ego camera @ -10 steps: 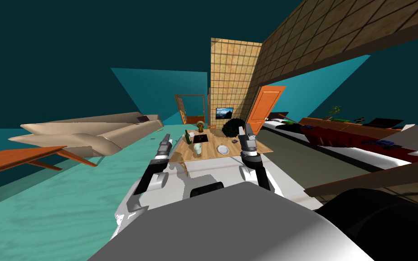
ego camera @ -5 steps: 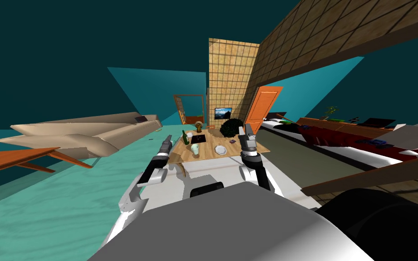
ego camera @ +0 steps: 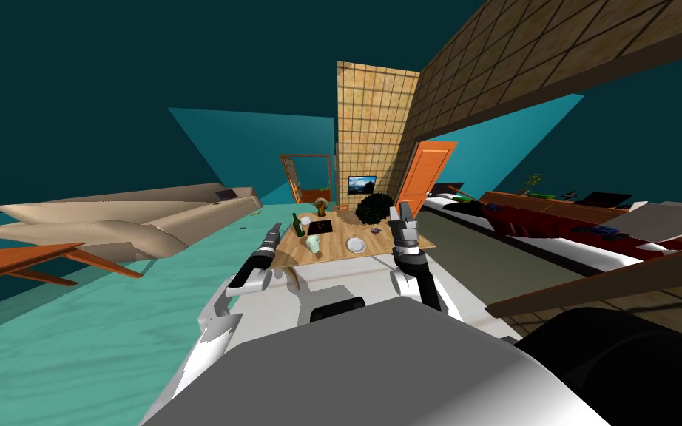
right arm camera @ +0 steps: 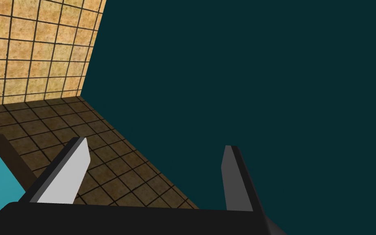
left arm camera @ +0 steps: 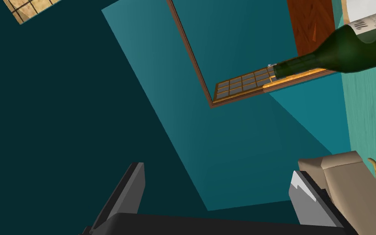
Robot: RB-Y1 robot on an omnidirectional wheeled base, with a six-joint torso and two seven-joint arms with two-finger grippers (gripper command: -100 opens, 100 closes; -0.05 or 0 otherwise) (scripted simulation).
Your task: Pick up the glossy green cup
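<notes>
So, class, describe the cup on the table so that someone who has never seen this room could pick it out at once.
Find the light wooden table in the middle of the room. On its near half, left of the white plate and just in front of the dark green bottle, stands the cup. It is the only small, pale green, open-topped thing there.

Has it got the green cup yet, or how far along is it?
Nothing is done yet: the cup stands untouched on the table. In hand: the left arm points toward the table, near the bottle, jaws open and empty. Left to do: reach the cup, close on it, lift.
</notes>
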